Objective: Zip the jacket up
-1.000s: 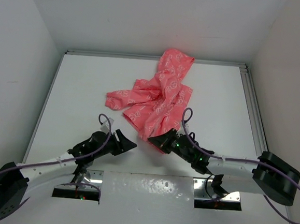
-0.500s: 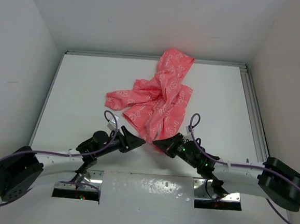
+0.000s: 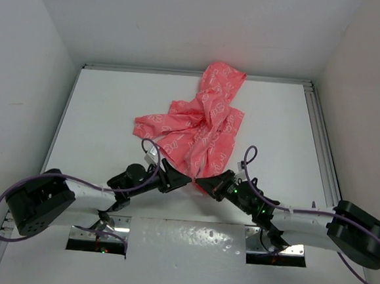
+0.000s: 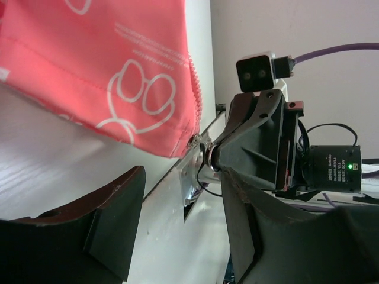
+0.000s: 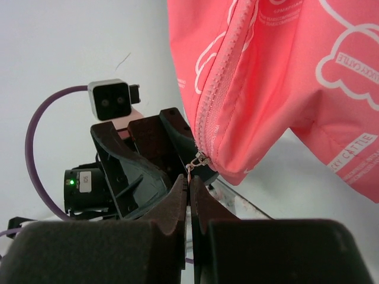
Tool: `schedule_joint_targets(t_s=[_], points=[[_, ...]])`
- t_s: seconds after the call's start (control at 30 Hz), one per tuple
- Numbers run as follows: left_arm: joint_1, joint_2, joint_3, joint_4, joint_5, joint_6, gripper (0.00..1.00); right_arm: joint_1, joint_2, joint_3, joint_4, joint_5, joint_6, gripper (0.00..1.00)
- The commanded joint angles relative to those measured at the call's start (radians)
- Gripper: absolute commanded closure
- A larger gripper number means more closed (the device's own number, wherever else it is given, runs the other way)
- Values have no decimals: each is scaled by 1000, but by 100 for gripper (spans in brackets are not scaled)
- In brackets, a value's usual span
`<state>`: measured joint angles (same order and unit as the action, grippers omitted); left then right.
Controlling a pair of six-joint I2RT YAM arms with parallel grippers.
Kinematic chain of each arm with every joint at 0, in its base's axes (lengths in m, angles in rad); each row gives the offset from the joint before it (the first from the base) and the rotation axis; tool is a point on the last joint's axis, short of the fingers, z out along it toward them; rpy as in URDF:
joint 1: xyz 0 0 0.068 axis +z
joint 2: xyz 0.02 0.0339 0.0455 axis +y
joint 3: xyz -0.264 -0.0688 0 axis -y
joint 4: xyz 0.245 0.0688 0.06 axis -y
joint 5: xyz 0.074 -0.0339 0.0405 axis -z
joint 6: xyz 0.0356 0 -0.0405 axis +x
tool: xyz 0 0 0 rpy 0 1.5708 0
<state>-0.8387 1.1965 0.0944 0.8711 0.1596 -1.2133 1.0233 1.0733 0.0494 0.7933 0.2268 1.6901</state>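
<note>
**A:** Where is the coral-pink thin-fabric jacket with the white outline print (image 3: pixel 204 127)?

**B:** It lies crumpled on the flat white table (image 3: pixel 99 122), around the middle and reaching toward the far wall. One stretch of fabric runs out to the left. Its near hem points at the 2 arms.

**A:** What is the right gripper (image 5: pixel 190 184) doing?

**B:** Its 2 fingers are pressed together on the small silver metal zipper pull (image 5: pixel 199 158). The pull hangs at the bottom corner of the hem, at the lower end of a row of pink zipper teeth (image 5: pixel 222 65).

**A:** And the left gripper (image 4: pixel 183 170)?

**B:** Its 2 fingers are spread wide apart. In the left wrist view the hem corner lies just beyond their tips, not between them. It faces the right gripper head-on, and each wrist camera sees the other gripper straight ahead.

**A:** Do the 2 grippers touch?

**B:** From above they sit nearly tip to tip at the near hem. I cannot tell whether they meet.

**A:** Is the zipper closed higher up?

**B:** The folds hide it, so I cannot tell.
</note>
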Motion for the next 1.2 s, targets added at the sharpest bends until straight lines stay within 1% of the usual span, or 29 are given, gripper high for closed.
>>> schedule_joint_targets(t_s=[0.0, 0.13, 0.27, 0.33, 0.43, 0.47, 0.53, 0.67, 0.7, 0.8, 0.9, 1.03, 1.07, 1.17], points=[[-17, 64, 39, 137, -17, -18, 48, 3, -12, -6, 86, -15, 25, 100], [-19, 123, 50, 204, -19, -28, 49, 3, -3, -25, 129, -23, 43, 100], [-22, 141, 42, 246, -49, -41, 54, 1, 4, -32, 155, -27, 54, 100], [-36, 140, 38, 264, -86, -48, 58, 3, 10, -37, 170, -27, 63, 100], [-66, 138, 25, 295, -147, -51, 61, 3, 10, -66, 190, -26, 75, 100], [-74, 138, 19, 307, -155, -57, 61, 3, 11, -69, 198, -21, 79, 100], [-94, 138, 5, 331, -215, -66, 61, 3, 8, -86, 222, -14, 85, 100], [-134, 140, -13, 374, -281, -57, 60, 1, -7, -100, 213, 8, 85, 100], [-138, 138, -19, 405, -284, -52, 61, 3, -13, -106, 210, 17, 86, 100], [-143, 135, -42, 410, -284, -54, 61, 3, -48, -123, 199, 48, 76, 100], [-151, 138, -59, 425, -289, -55, 59, 1, -88, -115, 136, 60, 65, 100], [-158, 135, -70, 431, -301, -72, 52, 3, -101, -117, 126, 59, 59, 100], [-160, 135, -71, 446, -305, -74, 49, 1, -98, -112, 116, 57, 57, 100], [-160, 135, -65, 451, -313, -91, 47, 3, -85, -105, 104, 43, 57, 100]])
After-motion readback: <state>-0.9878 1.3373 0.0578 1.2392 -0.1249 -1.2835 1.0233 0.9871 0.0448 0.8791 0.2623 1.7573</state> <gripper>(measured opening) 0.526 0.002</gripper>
